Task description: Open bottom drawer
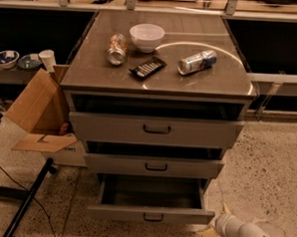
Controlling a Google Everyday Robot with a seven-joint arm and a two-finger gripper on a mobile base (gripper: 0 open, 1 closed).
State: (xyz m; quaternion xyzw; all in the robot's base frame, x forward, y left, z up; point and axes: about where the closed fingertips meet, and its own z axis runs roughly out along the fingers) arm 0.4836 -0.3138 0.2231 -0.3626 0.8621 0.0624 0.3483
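- A grey cabinet (160, 86) with a glossy brown desk top is standing on a speckled floor (276, 162). It is carrying three grey drawers stacked below the desk's front edge.
- The top drawer (155, 130) and the middle drawer (153, 165) are each sitting slightly ajar, showing dark gaps above their fronts.
- The bottom drawer (151, 214), lowest of the three, is sticking out furthest past the desk's front edge. It is showing its grey box interior, with a small dark handle at the middle of its shallow front.
- A cardboard box (36, 109) with open flaps is leaning below the desk's left edge, its contents hidden.
- A white robot arm (247, 235) is reaching in from the lower right, mostly cut off by the frame.
- The gripper (222, 223) is sitting at the arm's tip, just beside the bottom drawer's right front corner. It is open and holding nothing.
- A white bowl (146, 36) is resting near the desk's middle.
- A silver can (196, 62) is lying on its side toward the right edge.
- A second can (117, 48) is lying toward the left edge, its label unreadable.
- A flat black object (147, 67) is lying between the two cans, nearer the front edge, too indistinct to identify.
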